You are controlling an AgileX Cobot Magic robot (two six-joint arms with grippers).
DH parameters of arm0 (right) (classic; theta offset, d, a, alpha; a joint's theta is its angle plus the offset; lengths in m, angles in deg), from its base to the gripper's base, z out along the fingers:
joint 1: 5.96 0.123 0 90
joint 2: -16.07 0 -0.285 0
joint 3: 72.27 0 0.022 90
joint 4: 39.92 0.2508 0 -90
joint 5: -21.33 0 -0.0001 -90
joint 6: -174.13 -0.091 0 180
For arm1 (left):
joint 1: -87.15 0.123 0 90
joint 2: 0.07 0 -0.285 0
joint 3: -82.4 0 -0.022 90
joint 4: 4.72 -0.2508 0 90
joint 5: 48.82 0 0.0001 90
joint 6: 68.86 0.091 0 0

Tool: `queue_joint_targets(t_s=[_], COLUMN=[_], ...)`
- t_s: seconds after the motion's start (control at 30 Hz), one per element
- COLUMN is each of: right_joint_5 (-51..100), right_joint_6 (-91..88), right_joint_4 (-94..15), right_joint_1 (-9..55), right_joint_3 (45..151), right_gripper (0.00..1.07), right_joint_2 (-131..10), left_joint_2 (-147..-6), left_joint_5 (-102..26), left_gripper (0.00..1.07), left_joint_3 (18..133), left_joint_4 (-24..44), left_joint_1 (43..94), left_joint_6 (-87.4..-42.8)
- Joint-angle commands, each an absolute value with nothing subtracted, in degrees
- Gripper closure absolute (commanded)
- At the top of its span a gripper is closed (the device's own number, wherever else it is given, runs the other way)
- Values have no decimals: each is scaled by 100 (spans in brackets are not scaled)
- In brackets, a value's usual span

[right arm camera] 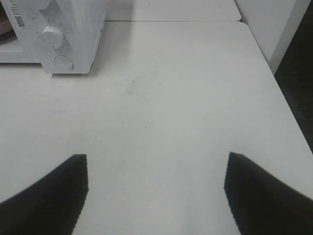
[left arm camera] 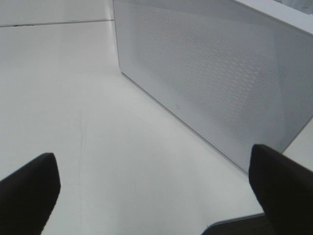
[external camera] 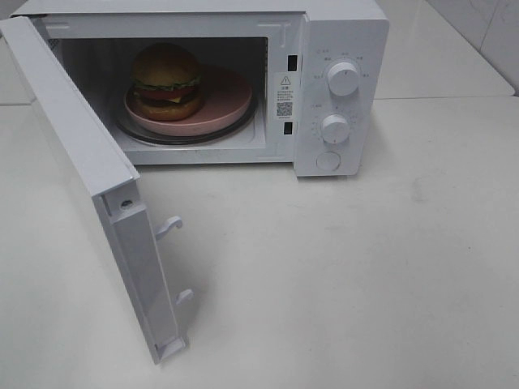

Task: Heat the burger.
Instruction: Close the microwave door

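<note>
Nearest in, the left gripper (left arm camera: 152, 166) hangs over the desk (external camera: 365, 284) with its jaws spread wide and empty, facing the meshed outer face of the microwave door (external camera: 81, 162). The right gripper (right arm camera: 156, 159) has its jaws released too, nothing between them, looking across bare desk toward the control panel. The door is swung fully open, latch hooks (external camera: 170, 227) showing. Further back, inside the microwave (external camera: 340, 32), the burger (external camera: 166, 81) sits on the pink plate (external camera: 227, 101), on the glass turntable (external camera: 186, 136). It looks light and soft, with stacked layers likely to slide or squash under a pinch, so the plate rim seems the safer hold. Loading looks done; the door and the timer knob (external camera: 335, 128) appear to be next.
</note>
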State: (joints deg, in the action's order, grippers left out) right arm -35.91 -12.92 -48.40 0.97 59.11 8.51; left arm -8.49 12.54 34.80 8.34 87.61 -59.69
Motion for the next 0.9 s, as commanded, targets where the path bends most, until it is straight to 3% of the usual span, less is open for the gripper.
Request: queue_joint_targets(t_s=[0.03,0.4,0.6,0.63,0.67,0.77,0.83,0.87,0.9], right_joint_5=[-3591,-3591,-3591,-3591,-3591,-3591,-3591,-3591,-3591], right_joint_6=[-1286,-1286,-1286,-1286,-1286,-1286,-1286,-1286,-1286], right_joint_4=[-4834,-4834,-4834,-4834,-4834,-4834,-4834,-4834,-4834], right_joint_1=[68,68,68,68,68,68,68,68,68], right_joint_3=[5899,5899,5899,5899,5899,5899,5899,5899,5899], right_gripper=[32,32,32,32,32,32,32,32,32], right_joint_2=[1006,1006,1006,1006,1006,1006,1006,1006,1006], left_joint_2=[-837,-837,-837,-854,-900,-946,-1267,-1267,-1393], left_joint_5=[1260,1203,492,378,206,143,-109,-109,-195], left_gripper=[9,10,22,27,39,47,81,81,90], left_joint_3=[3475,3515,3669,3669,3669,3669,3669,3669,3669], left_joint_4=[851,851,846,811,737,691,639,639,639], left_joint_1=[8784,8784,8784,8784,8784,8784,8784,8784,8784], left_joint_6=[-5998,-6026,-6038,-6021,-6021,-6021,-6021,-6021,-6021])
